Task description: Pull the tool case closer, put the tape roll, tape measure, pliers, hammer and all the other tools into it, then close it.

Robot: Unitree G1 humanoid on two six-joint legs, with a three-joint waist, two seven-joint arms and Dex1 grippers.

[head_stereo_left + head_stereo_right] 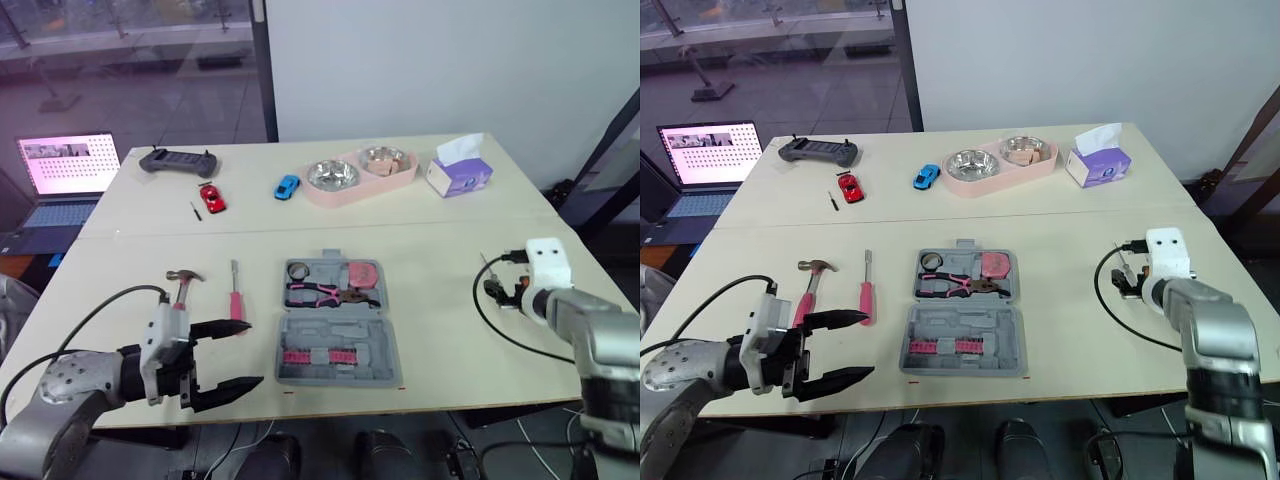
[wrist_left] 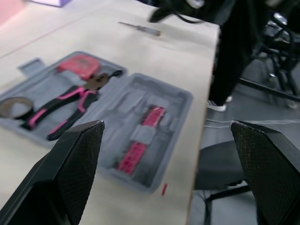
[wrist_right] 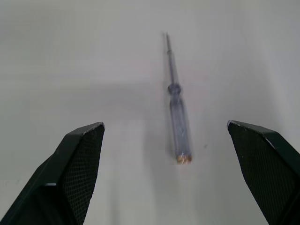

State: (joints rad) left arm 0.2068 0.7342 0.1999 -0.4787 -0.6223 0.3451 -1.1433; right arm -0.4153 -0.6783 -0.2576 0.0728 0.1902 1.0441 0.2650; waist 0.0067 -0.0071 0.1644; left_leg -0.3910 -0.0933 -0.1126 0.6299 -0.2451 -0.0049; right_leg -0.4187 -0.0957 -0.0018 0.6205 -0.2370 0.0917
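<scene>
Far left, a laptop (image 1: 65, 175) sits open off the table (image 1: 440, 300). Your left gripper (image 1: 255, 353) is over the near left of the table, fingers spread wide, nothing between them, tips pointing right at the tool case (image 1: 388, 345). Just beyond it lies the hammer (image 1: 182, 283), and right of that the pink-handled screwdriver (image 1: 236, 298). The gripper's far fingertip is well above the table, not touching that handle.

The case lies open and flat at near centre, apart from both grippers. Its far half holds the tape roll (image 1: 296, 270), pliers (image 1: 320, 292) and tape measure (image 1: 360, 273), and its near half a row of pink bits (image 1: 308, 355).

On the far table, left to right: controller (image 1: 178, 160), small dark screwdriver (image 1: 196, 210), red toy car (image 1: 212, 197), blue toy car (image 1: 287, 187), pink double bowl (image 1: 358, 173), tissue box (image 1: 459, 170).

On the right, your right gripper (image 3: 165, 124) has its fingers wide apart, with the clear screwdriver (image 3: 178, 126) lying on the table between them, touching neither.
</scene>
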